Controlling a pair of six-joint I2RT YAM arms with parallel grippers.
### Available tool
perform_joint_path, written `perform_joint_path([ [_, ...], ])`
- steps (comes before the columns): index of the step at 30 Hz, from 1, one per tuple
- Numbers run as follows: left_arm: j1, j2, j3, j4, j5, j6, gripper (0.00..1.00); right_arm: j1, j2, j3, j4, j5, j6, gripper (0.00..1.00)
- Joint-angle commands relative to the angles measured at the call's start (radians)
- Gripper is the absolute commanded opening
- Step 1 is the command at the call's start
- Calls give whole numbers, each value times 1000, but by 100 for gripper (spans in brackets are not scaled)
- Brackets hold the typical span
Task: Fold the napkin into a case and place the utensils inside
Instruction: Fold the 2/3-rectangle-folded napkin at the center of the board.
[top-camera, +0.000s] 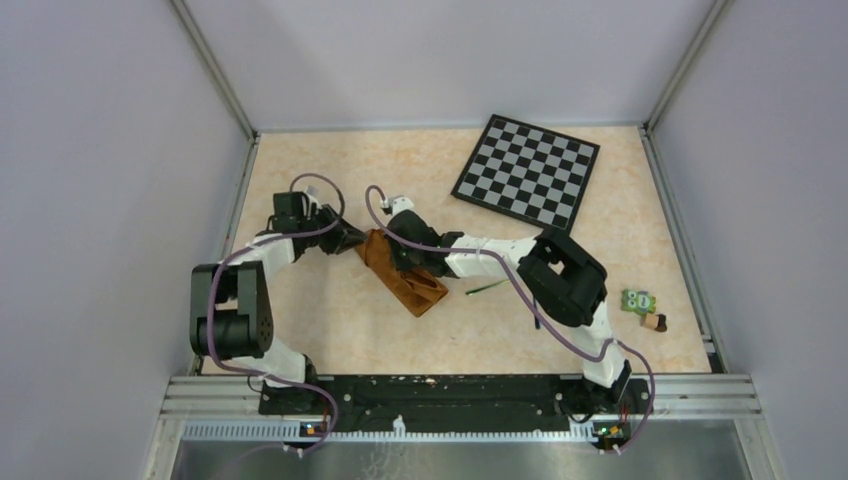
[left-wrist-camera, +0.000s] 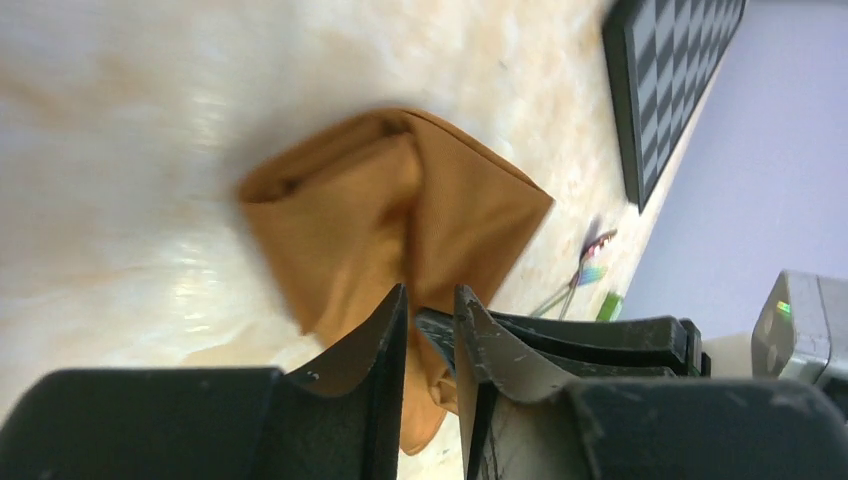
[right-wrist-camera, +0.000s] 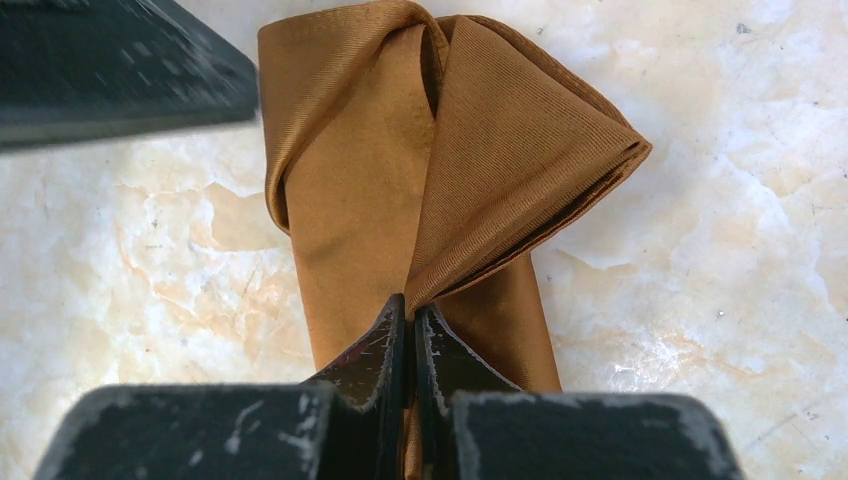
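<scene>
Top view: the napkin (top-camera: 405, 277) lies folded at centre frame. The left gripper (top-camera: 352, 240) is at its upper-left end and the right gripper (top-camera: 408, 258) is over its middle. The utensils (top-camera: 487, 287) lie to its right.

Left wrist view: the jaws are parted narrowly, and no cloth is seen clamped.

Right wrist view: the jaws are clenched on a folded flap at lower centre. If this flap is pulled, the unpinned folds may be dragged open.

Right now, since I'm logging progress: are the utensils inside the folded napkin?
No, the utensils lie on the table beside the napkin.
</scene>
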Motion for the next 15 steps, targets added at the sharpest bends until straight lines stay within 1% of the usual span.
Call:
perform_joint_path([
  [1,97,60,-3,5,17,22,29,12,-8,32,25,31,13,0],
  [4,89,110,-17,91,30,-6,28,18,8,35,28,39,-3,0],
  [8,67,157,-24,115,3,-2,25,43,55,78,9,70,-24,0],
  [11,56,161,-51,139,-11,-13,24,74,98,134,-35,126,-41,0],
  [15,54,159,-68,136,-35,-6,23,120,167,224,-132,260,-97,0],
])
